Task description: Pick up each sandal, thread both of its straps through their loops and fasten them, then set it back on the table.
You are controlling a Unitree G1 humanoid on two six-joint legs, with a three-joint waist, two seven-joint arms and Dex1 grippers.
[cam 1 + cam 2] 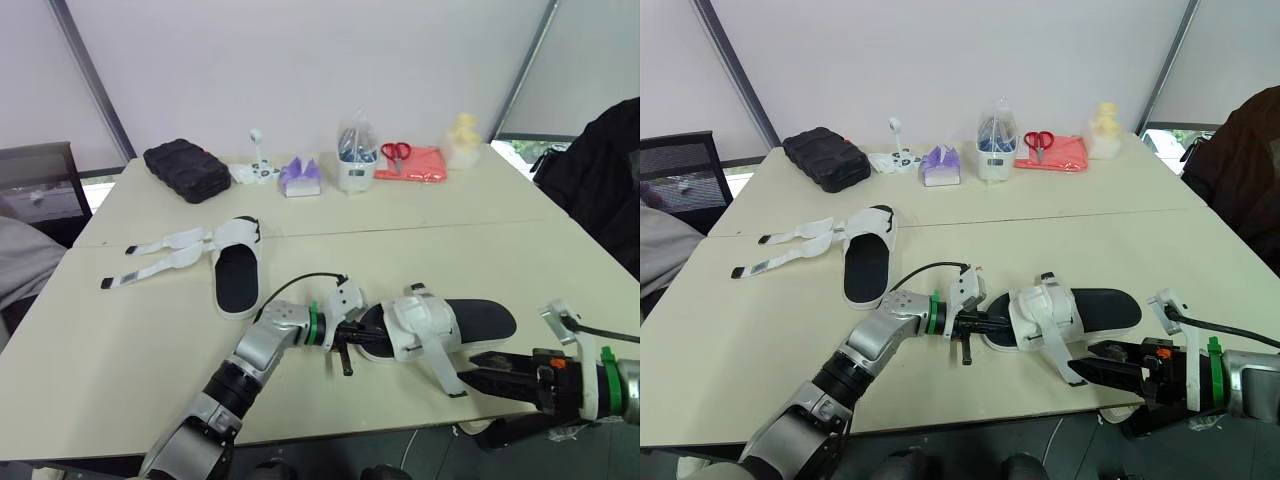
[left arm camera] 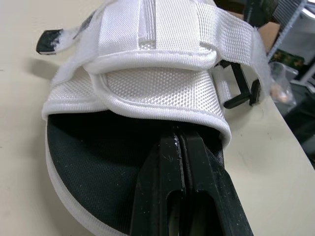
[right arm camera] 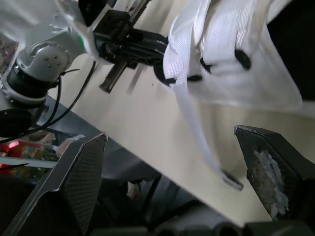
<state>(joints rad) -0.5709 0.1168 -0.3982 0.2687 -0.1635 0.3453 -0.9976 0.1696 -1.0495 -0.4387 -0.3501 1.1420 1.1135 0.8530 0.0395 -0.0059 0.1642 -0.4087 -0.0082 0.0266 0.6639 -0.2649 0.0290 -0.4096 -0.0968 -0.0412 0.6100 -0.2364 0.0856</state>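
Head stereo pair: mounted high, pitched forward and down over the table [image 1: 120, 330], with the far edge at 12 o'clock. Wide framing; both eyes show the same scene with a small sideways offset.

Left wrist cam: very close, sighting along the left gripper [image 2: 181, 142], fingers together, into the sandal [image 2: 162, 93], heading about 3 o'clock.

Right wrist cam: low at the table's 6 o'clock edge, looking between the spread fingers of the right gripper [image 3: 170, 135], facing roughly 9 o'clock, fairly close.

Overlap: it shares the sandal, its loose strap [image 3: 197, 132] and the left gripper with the head pair.
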